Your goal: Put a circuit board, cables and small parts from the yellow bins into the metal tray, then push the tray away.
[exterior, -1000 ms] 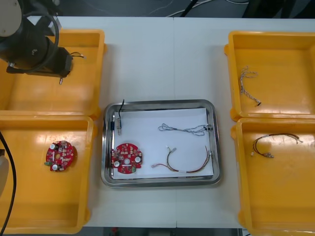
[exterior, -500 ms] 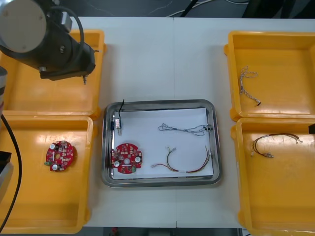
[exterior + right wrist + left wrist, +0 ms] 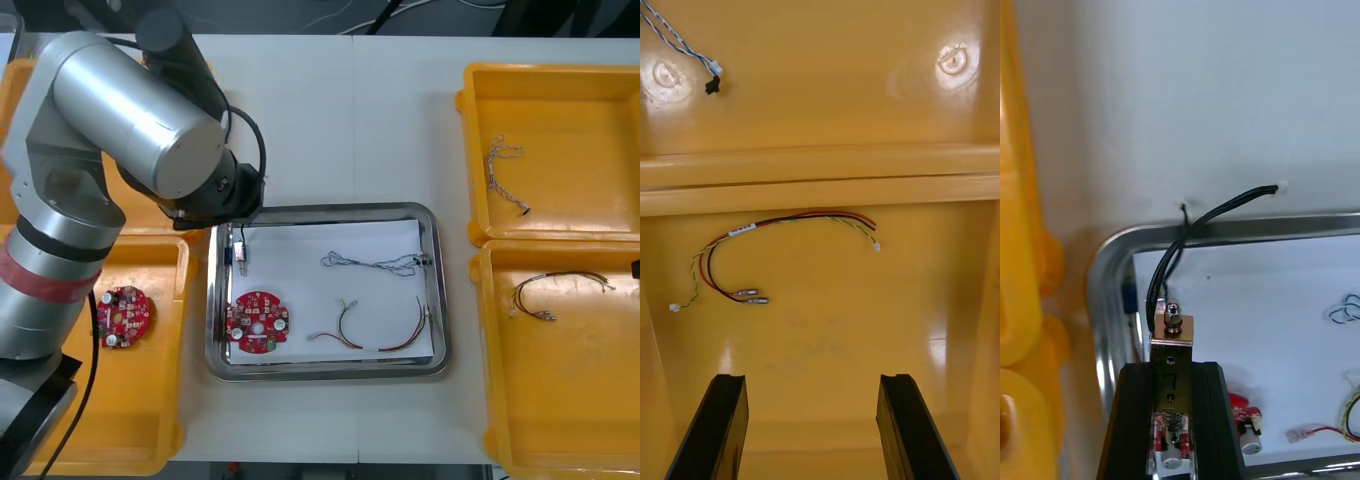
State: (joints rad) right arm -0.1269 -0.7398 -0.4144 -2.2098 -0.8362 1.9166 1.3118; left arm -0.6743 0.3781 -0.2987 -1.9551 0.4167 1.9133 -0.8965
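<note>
left gripper (image 3: 1174,365) above far-left corner of metal tray (image 3: 437,300), fingers closed on small metal part (image 3: 1173,327) with black cable (image 3: 1225,204), cable end over the rim | front view adds circuit board (image 3: 257,322) in tray | right gripper (image 3: 812,379), fingers wide apart, empty, over red and yellow cable (image 3: 743,229) in yellow bin (image 3: 827,330)

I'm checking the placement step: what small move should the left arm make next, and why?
Probably lower the left gripper toward the white floor of the metal tray, ready to release. Its fingers are shut on a small metal part with a black cable, above the tray's far left corner, the cable reaching past the rim. The right gripper hangs open over a yellow bin.
</note>
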